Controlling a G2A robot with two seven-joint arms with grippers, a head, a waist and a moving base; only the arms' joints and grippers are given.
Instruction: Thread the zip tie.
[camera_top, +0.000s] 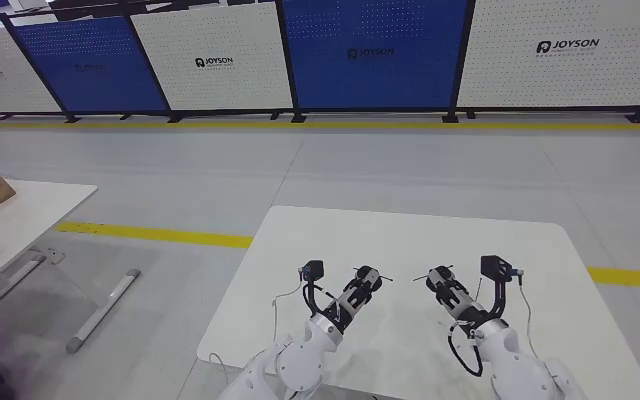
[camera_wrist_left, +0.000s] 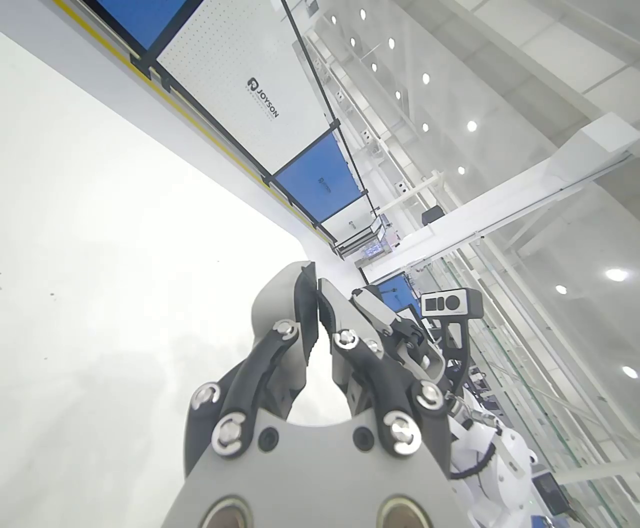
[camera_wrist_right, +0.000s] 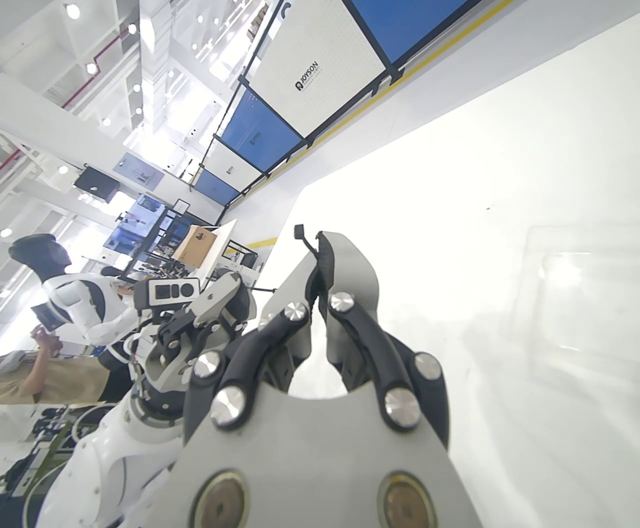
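The zip tie is pinched in the right gripper, its head poking past the pressed-together tips, over the near part of the table. To its left, the left gripper is clamped on a thin black strip pointing across. The likely failure is that the strip flexes and misses the head's slot, or the head twists in the grip.

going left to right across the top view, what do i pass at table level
small side table → left arm's wrist camera → left pincer → right pincer, pinching the zip tie → right arm's wrist camera; the last four sit over the white table
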